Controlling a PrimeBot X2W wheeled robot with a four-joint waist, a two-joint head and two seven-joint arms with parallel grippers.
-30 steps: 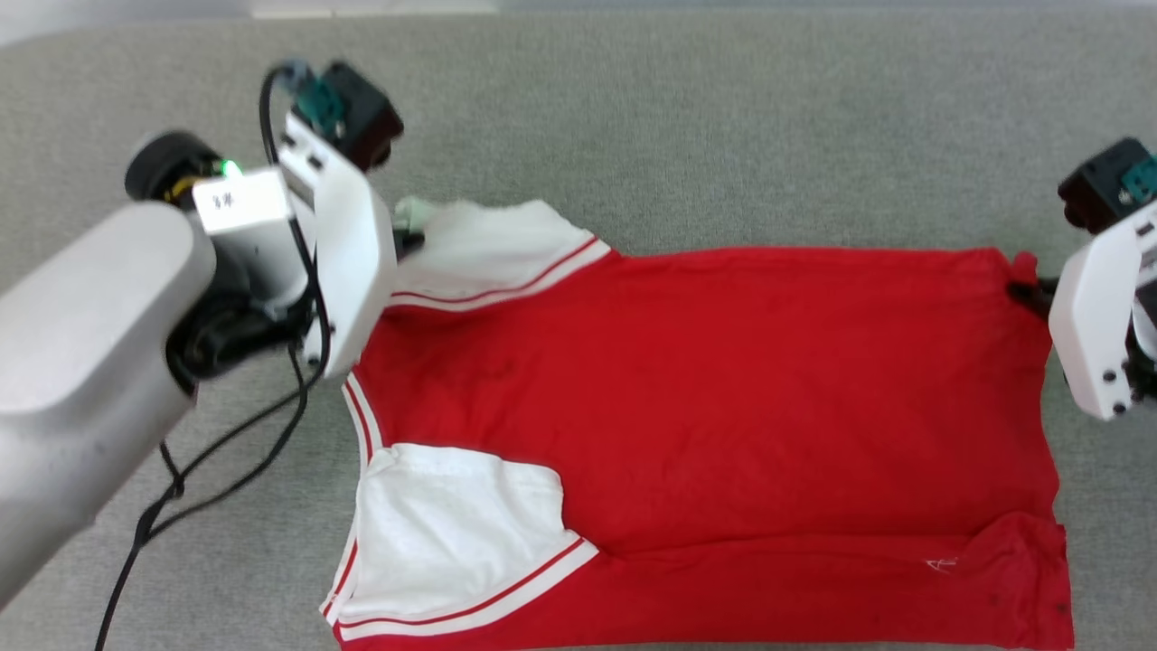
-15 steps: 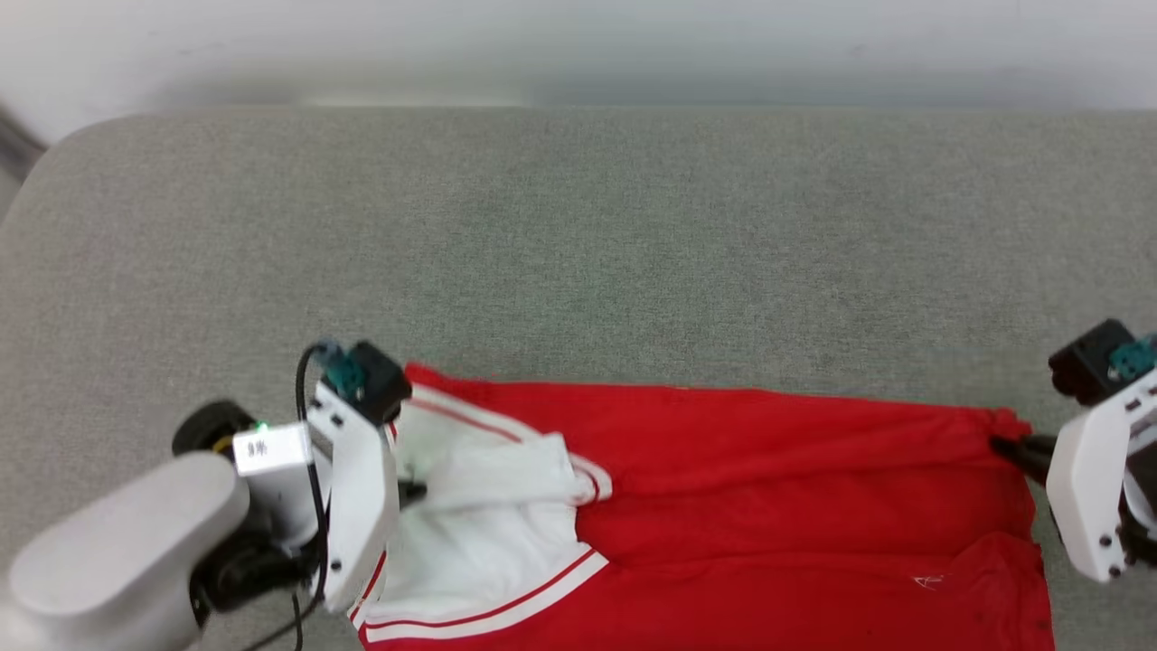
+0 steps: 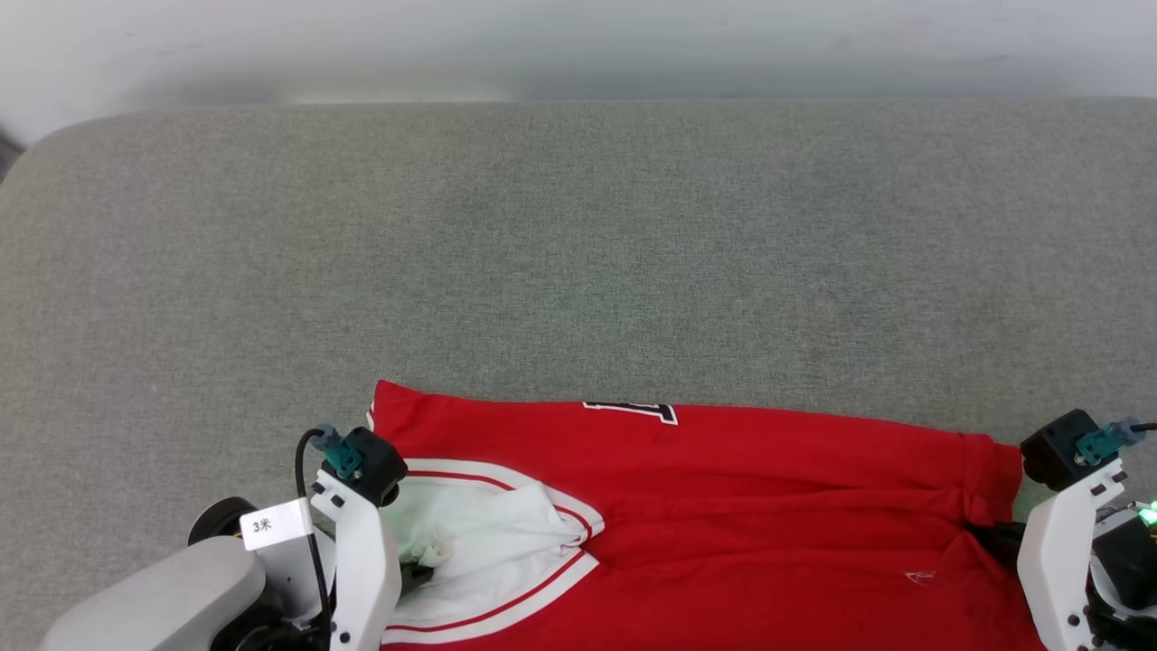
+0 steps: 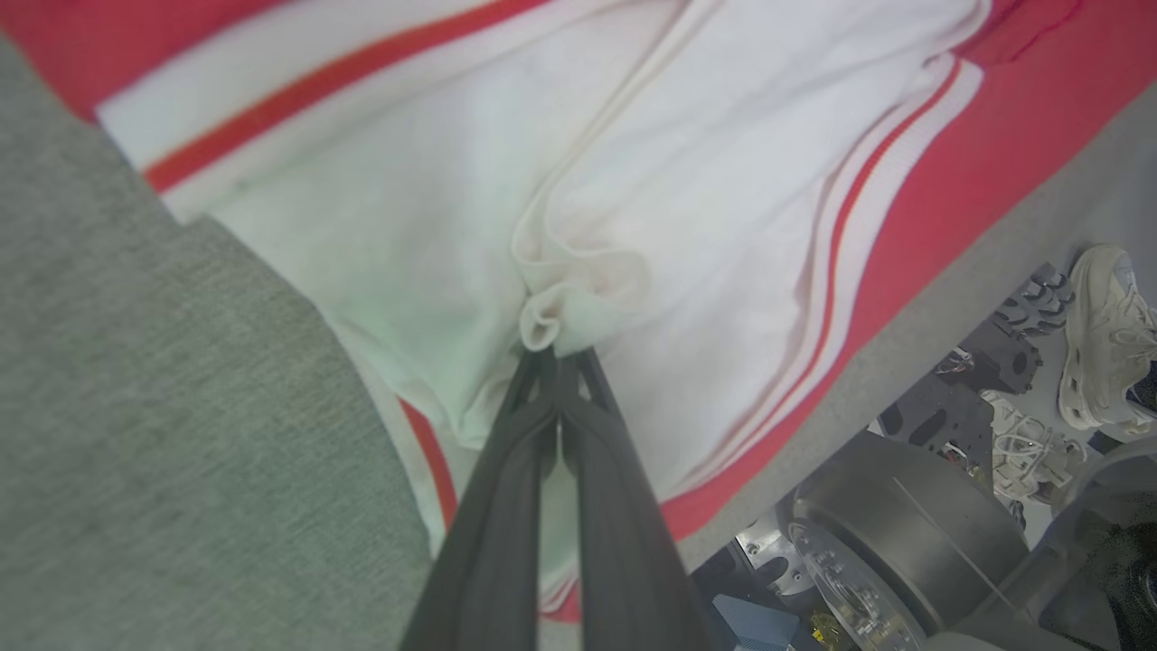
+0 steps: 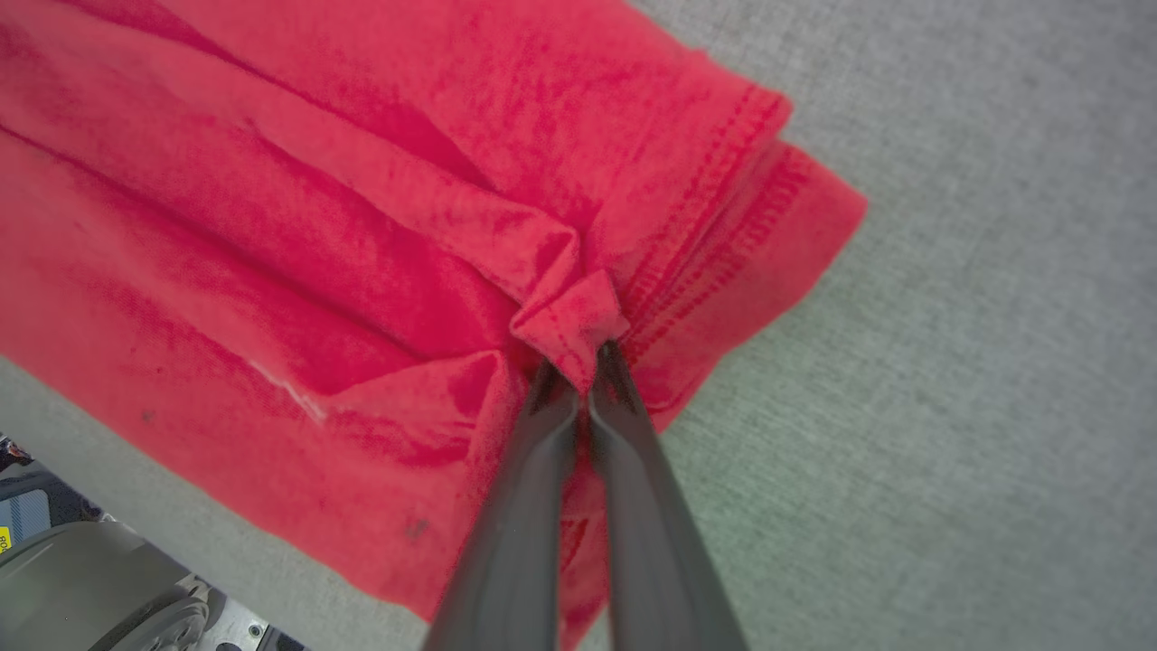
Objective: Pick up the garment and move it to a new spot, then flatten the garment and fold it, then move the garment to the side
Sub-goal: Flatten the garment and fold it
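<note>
The garment (image 3: 723, 488), a red jersey with white striped-trim sleeves, lies folded lengthwise along the near edge of the grey surface (image 3: 578, 253). A strip of black numerals (image 3: 633, 411) peeks out at its far fold. My left gripper (image 4: 562, 357) is shut on a bunch of white sleeve cloth (image 4: 578, 298) at the garment's left end. At the right end, my right gripper (image 5: 580, 360) is shut on a pinch of the red hem (image 5: 569, 321). In the head view both wrists (image 3: 357, 542) (image 3: 1067, 533) sit at the bottom corners.
The grey padded surface stretches far beyond the garment to a pale wall (image 3: 578, 45). Its near edge drops off just below the garment. Past that edge, the left wrist view shows the robot's base (image 4: 904, 542) and pale shoes (image 4: 1107, 344) on the floor.
Both grippers have drawn the garment's far edge toward the near edge, folding the jersey over itself lengthwise. The head camera has tilted up, bringing the wall into view.
</note>
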